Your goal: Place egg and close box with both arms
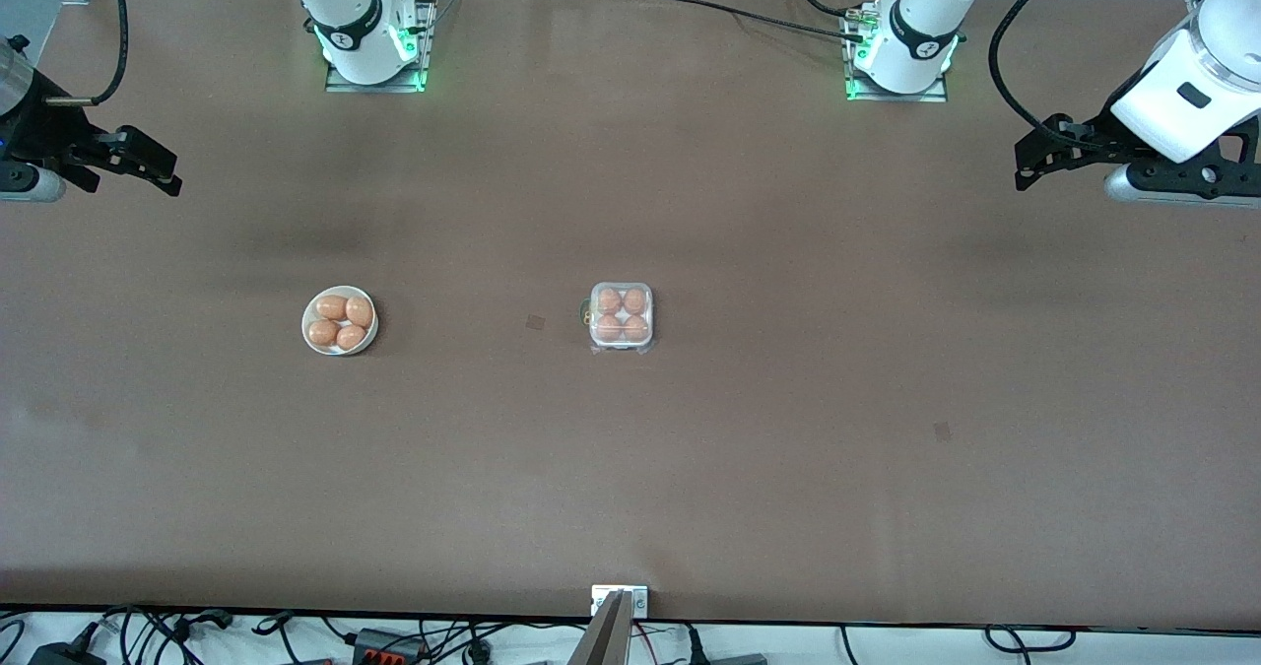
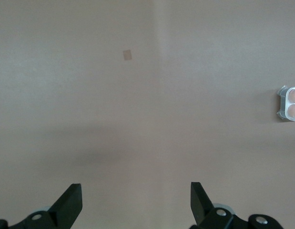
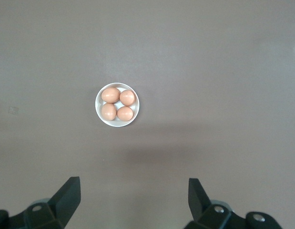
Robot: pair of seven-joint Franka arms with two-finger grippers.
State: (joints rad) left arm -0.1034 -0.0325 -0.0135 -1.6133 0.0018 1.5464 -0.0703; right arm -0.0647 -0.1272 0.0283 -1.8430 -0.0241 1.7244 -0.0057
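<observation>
The clear-plastic box [image 1: 621, 316] sits mid-table with several orange-brown eggs [image 1: 610, 301] in its cells; its transparent lid looks folded down over them. One edge of the box [image 2: 289, 102] shows in the left wrist view. My left gripper [image 1: 1025, 167] [image 2: 136, 191] hangs open and empty over the left arm's end of the table, well apart from the box. My right gripper [image 1: 169, 174] [image 3: 134, 186] hangs open and empty over the right arm's end. Both arms hold still.
A round white bowl [image 1: 310, 333] [image 3: 100, 114] with several more eggs [image 3: 110, 95] stands beside the box, toward the right arm's end. Small brown patches [image 1: 535, 322] [image 1: 943, 431] mark the table. A metal bracket [image 1: 619, 601] sits at the table edge nearest the front camera.
</observation>
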